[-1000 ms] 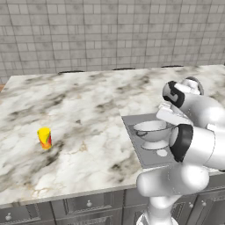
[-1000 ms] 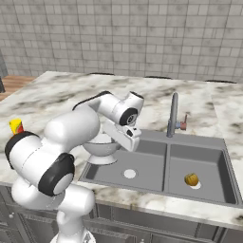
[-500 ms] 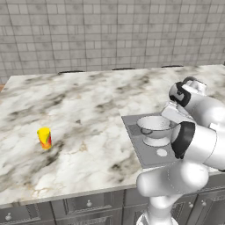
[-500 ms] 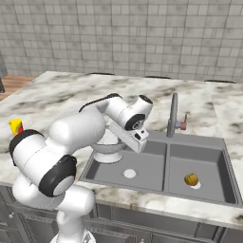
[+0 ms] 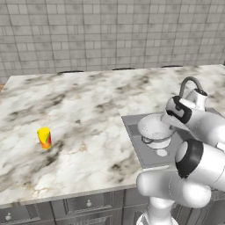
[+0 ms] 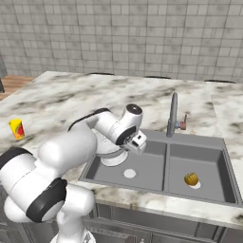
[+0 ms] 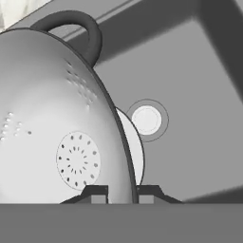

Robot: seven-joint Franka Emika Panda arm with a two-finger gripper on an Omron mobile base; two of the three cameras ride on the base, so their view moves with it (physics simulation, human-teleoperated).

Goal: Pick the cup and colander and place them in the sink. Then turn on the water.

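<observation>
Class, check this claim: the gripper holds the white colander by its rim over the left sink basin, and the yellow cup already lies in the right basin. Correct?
Not quite. The cup stands on the marble counter, as the left base view shows. The gripper does hold the colander by its rim over the left basin of the sink.

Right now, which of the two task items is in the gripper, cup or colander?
The colander: the gripper pinches its rim over the sink. The cup stands alone on the counter.

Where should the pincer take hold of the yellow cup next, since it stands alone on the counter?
Grip the cup across its side walls, coming from above: it stands upright, and nothing stands close to it on the marble counter.
</observation>
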